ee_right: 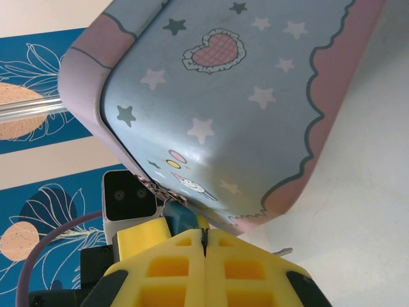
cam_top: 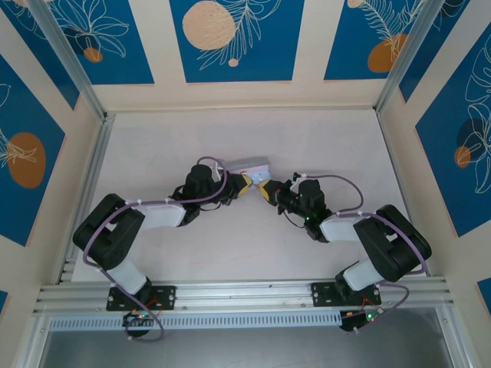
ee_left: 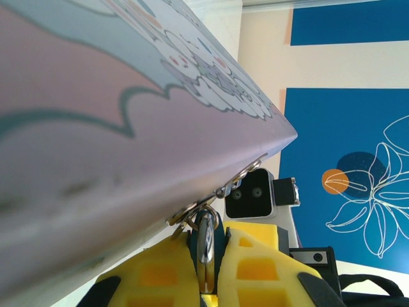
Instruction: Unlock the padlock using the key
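Teal padlock [ee_right: 182, 217] sits at the tin's [ee_right: 243, 96] corner, just against your right tool's [ee_right: 203, 235] fingertips; that tool is fully closed, whether it pinches the padlock I cannot tell. Your left tool [ee_left: 208, 236] is clamped nearly closed on the teal padlock, just beneath the tin's edge.

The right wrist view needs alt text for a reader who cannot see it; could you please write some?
The right claw, its yellow fingers closed together, points up at a small teal padlock peeking out just above its tips. Behind looms a pale blue tin with stars, a heart and pink scalloped trim, tilted over the pale table.
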Robot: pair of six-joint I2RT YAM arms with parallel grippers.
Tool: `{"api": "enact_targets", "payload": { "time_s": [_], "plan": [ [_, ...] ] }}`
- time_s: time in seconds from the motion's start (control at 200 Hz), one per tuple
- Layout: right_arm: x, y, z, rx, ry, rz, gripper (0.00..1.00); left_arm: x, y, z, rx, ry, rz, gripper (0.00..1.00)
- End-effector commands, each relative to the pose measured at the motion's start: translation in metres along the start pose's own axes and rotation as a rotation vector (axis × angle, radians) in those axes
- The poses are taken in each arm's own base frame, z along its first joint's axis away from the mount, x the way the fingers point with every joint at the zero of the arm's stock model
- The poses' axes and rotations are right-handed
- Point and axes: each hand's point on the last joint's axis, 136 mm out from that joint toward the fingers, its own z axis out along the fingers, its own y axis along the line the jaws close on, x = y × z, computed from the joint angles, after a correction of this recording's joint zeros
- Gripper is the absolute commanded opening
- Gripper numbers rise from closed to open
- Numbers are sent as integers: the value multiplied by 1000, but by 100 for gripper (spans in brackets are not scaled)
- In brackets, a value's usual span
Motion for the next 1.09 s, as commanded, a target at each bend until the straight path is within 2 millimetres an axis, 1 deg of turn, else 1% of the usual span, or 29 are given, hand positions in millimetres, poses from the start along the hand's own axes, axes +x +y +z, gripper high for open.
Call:
{"api": "enact_targets", "payload": {
  "time_s": [0.0,0.255,0.665,0.795,0.945,1.09],
  "plan": [
    [3,24,2,-67,2,-23,0,-2,-8,-5,25,1,8,0],
    [9,30,7,-95,31,-39,0,0,-19,-4,49,15,-18,0],
    [9,44,4,-147,26,-62,0,2,-29,-5,79,34,-81,0],
    [8,47,3,-157,24,-64,0,3,-27,-5,66,38,-82,0],
    [7,45,-1,-155,20,-61,0,3,-22,-5,53,36,-83,0],
    [6,42,-4,-149,12,-58,0,3,-21,-4,50,34,-84,0]
  ]
}}
